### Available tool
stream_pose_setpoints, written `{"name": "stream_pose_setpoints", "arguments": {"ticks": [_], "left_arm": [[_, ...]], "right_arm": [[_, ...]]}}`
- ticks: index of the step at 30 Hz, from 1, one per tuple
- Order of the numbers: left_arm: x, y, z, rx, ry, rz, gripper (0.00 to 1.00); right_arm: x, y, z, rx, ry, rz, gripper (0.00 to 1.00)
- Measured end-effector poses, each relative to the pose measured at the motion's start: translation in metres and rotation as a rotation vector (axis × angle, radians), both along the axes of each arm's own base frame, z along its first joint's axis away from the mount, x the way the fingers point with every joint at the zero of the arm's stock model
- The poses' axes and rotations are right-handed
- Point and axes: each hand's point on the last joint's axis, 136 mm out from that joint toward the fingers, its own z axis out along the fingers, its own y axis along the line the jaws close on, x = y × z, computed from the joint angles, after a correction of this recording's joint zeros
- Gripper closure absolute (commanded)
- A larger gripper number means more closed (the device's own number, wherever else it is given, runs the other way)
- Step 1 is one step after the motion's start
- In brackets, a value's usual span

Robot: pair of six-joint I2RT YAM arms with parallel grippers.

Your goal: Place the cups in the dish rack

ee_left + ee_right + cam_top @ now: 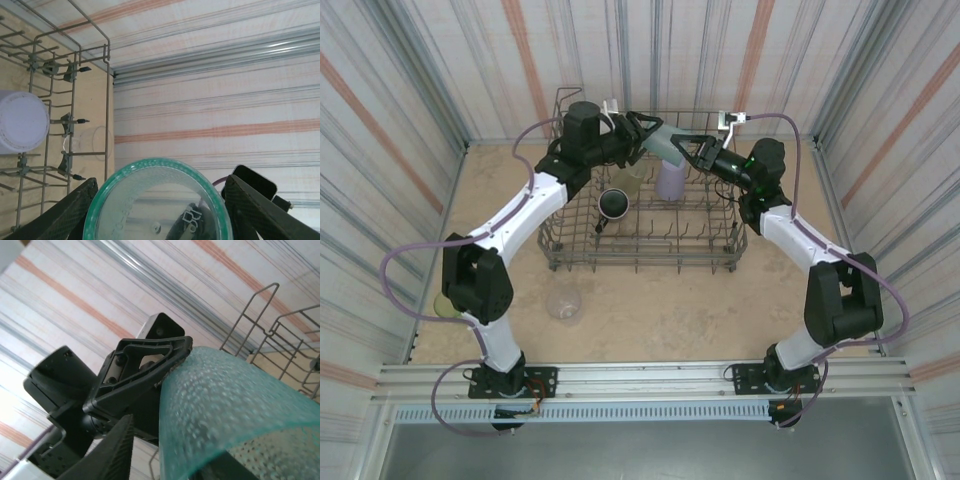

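Observation:
A teal cup (665, 143) hangs on its side above the back of the dish rack (640, 262). My left gripper (650, 135) is shut on it, one finger on each side of its base. From the other side my right gripper (690, 150) stands around the same cup (230, 405), open, with a gap showing between one finger (117, 450) and the cup wall. Inside the rack are a lavender cup (670, 180), a dark mug (614, 205) and a clear cup (627, 178).
A clear cup (563, 302) stands on the table in front of the rack. An olive-yellow cup (445, 305) sits at the left, partly behind my left arm. Striped walls close in the table on three sides.

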Motion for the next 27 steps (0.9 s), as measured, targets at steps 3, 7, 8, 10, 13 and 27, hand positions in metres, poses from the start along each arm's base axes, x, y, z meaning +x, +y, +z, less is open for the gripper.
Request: {"name": "stream_pose_setpoints", "arguments": {"ticks": [3, 7, 8, 10, 13, 27], "left_arm": [[-0.003, -0.003, 0.005, 0.012, -0.004, -0.011, 0.88], [-0.006, -0.004, 0.027, 0.027, -0.058, -0.014, 0.9], [-0.007, -0.005, 0.032, 0.032, -0.072, -0.014, 0.9], [-0.007, -0.006, 0.047, 0.043, -0.114, -0.011, 0.92], [-0.009, -0.012, 0.062, 0.061, -0.166, -0.013, 0.93], [0.006, -0.061, 0.034, 0.283, -0.274, -0.031, 0.94]], "right_arm": [[-0.005, -0.003, 0.002, -0.036, -0.006, -0.024, 0.46], [-0.018, -0.01, 0.013, -0.082, -0.042, -0.057, 0.41], [-0.02, -0.012, 0.016, -0.091, -0.048, -0.067, 0.41], [-0.027, -0.017, 0.021, -0.117, -0.07, -0.09, 0.36], [-0.037, -0.025, 0.025, -0.15, -0.089, -0.122, 0.33], [-0.08, -0.105, -0.004, -0.355, -0.04, -0.414, 0.19]]}}
